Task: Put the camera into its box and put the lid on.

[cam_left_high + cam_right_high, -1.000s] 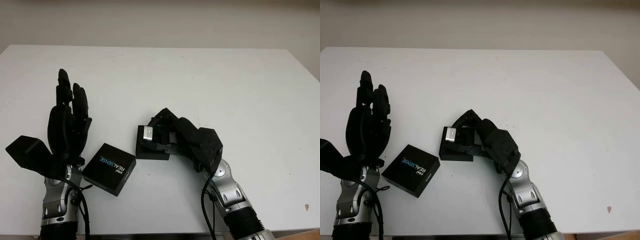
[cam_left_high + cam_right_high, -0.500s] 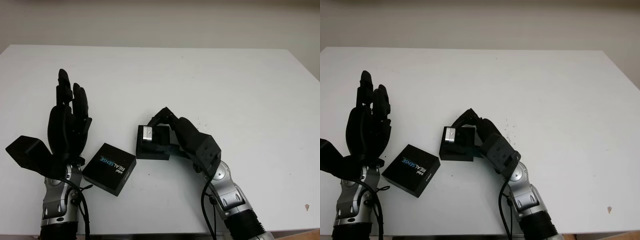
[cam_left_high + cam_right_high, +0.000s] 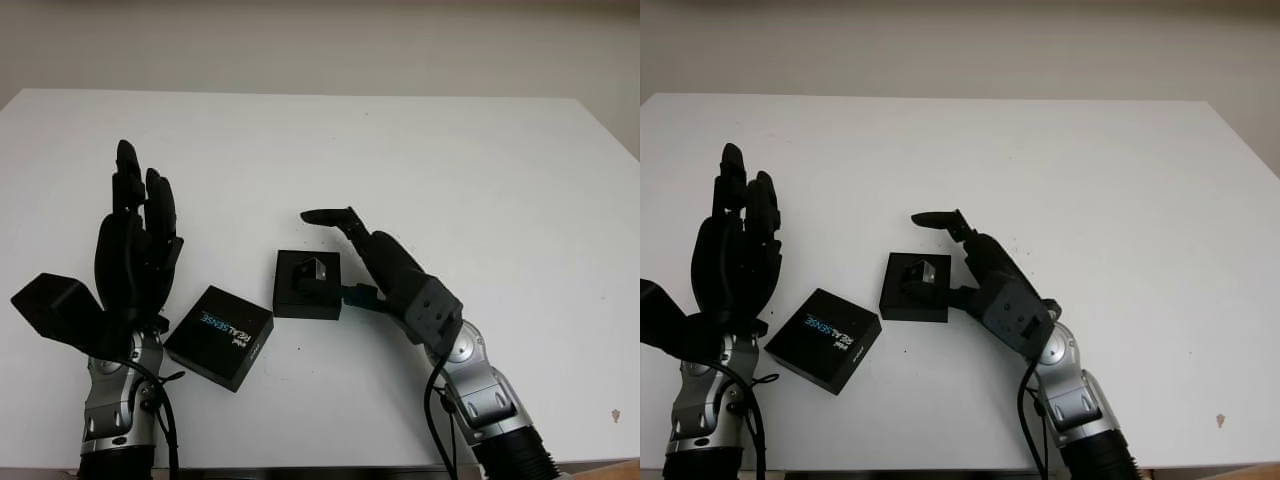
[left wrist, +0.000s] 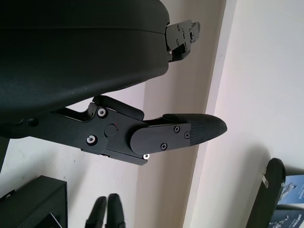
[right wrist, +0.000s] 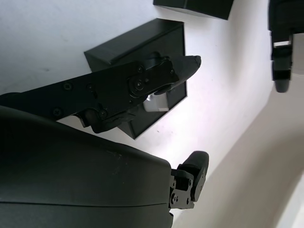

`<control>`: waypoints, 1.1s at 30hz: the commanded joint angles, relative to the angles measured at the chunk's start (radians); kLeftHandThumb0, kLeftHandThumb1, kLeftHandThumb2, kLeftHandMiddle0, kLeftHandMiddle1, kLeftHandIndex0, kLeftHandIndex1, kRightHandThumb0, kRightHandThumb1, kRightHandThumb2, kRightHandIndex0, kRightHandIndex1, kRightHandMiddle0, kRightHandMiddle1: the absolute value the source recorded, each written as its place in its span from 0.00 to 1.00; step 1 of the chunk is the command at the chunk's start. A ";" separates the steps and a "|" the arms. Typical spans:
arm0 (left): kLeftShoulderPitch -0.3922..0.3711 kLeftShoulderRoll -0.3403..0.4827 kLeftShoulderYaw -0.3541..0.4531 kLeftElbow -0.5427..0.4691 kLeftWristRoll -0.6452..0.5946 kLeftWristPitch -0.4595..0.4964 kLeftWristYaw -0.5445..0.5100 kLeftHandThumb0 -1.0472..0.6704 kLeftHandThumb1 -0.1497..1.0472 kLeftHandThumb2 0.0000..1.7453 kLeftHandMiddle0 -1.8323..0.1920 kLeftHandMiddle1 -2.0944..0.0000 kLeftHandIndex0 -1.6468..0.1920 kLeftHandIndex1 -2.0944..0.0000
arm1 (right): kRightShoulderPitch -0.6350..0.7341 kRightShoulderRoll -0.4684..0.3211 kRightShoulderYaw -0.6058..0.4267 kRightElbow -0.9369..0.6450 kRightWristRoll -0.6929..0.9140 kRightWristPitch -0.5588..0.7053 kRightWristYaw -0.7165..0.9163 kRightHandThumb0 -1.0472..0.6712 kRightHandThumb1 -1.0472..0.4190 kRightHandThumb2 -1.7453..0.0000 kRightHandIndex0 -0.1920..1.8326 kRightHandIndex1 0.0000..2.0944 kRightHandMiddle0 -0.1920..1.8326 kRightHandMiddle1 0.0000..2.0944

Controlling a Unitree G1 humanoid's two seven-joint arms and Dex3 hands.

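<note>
Silver-faced and small, the camera (image 3: 312, 270) sits inside the open black box (image 3: 307, 285) near the middle of the white table (image 3: 450, 170). Just beside the box on its right, the right hand (image 3: 385, 270) is open and holds nothing, one finger reaching out above the box's far right corner and its thumb reaching over the box to the camera. Left of the box, apart from it, the black lid (image 3: 219, 336) printed "REALSENSE" lies on the table. Beside the lid, the left hand (image 3: 135, 250) stands upright, open and holding nothing.
</note>
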 commanded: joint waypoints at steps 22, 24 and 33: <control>0.001 0.005 0.000 -0.020 -0.010 0.007 -0.005 0.22 1.00 0.27 1.00 1.00 1.00 1.00 | -0.021 -0.243 0.053 -0.382 -0.466 -0.015 0.071 0.21 0.11 0.97 0.24 0.12 0.23 0.26; 0.000 0.005 0.000 -0.021 -0.011 0.009 -0.004 0.22 1.00 0.27 1.00 1.00 1.00 1.00 | -0.026 -0.237 0.072 -0.391 -0.547 0.003 0.064 0.21 0.12 0.98 0.26 0.12 0.25 0.27; -0.010 0.000 -0.004 -0.019 -0.008 0.009 0.004 0.21 1.00 0.26 1.00 1.00 1.00 1.00 | -0.039 -0.166 0.141 -0.343 -0.789 0.074 -0.012 0.22 0.15 0.97 0.32 0.14 0.32 0.33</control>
